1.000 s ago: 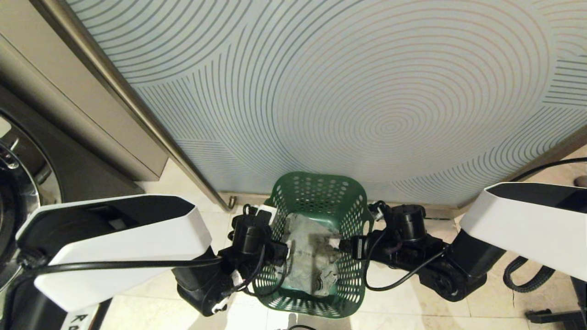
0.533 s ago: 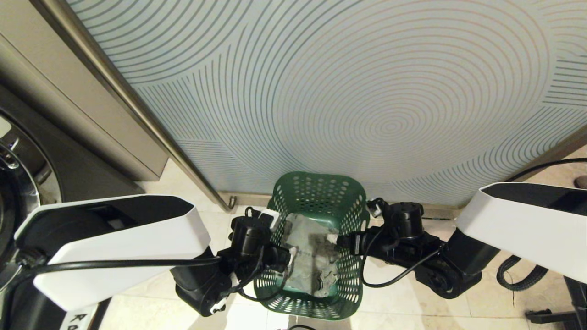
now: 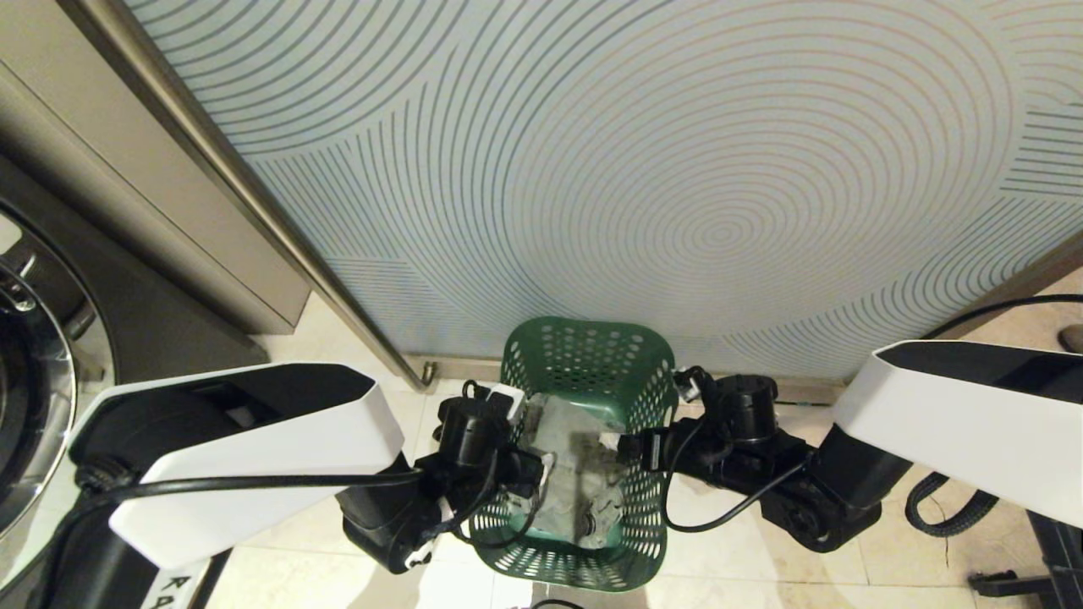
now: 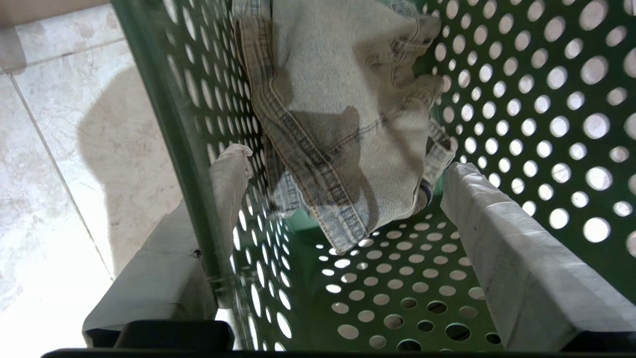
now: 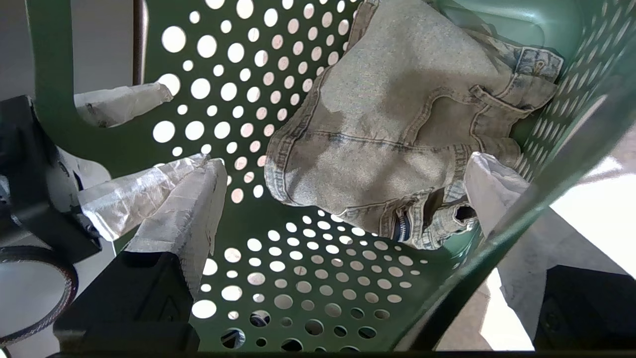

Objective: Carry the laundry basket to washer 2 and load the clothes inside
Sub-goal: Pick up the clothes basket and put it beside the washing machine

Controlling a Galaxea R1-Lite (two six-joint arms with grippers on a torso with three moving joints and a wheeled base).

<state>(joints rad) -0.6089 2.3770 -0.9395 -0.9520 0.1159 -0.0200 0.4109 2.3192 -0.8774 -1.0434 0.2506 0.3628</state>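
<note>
The green laundry basket (image 3: 592,372) stands on the tiled floor against a patterned wall. The clothes (image 3: 575,474), a pale denim garment, lie on its bottom (image 4: 343,99) (image 5: 397,134). My left gripper (image 3: 529,463) (image 4: 345,164) is open and straddles the basket's left wall, one taped finger (image 4: 228,169) outside and the other inside. My right gripper (image 3: 630,444) (image 5: 345,166) is open astride the right wall, with one finger (image 5: 189,199) inside and the rim running between the two. Neither gripper pinches anything. A washer's chrome door rim (image 3: 38,397) shows at the far left; its label is out of view.
The wall panel (image 3: 677,169) with ring lines rises straight behind the basket. A metal door frame (image 3: 254,211) and beige cabinet (image 3: 127,194) stand to the left. Black cables (image 3: 948,507) lie on the floor at the right.
Both arms have edged inward toward the basket, the left arm shifting right and the right gripper left. The basket and the garment have not moved.
</note>
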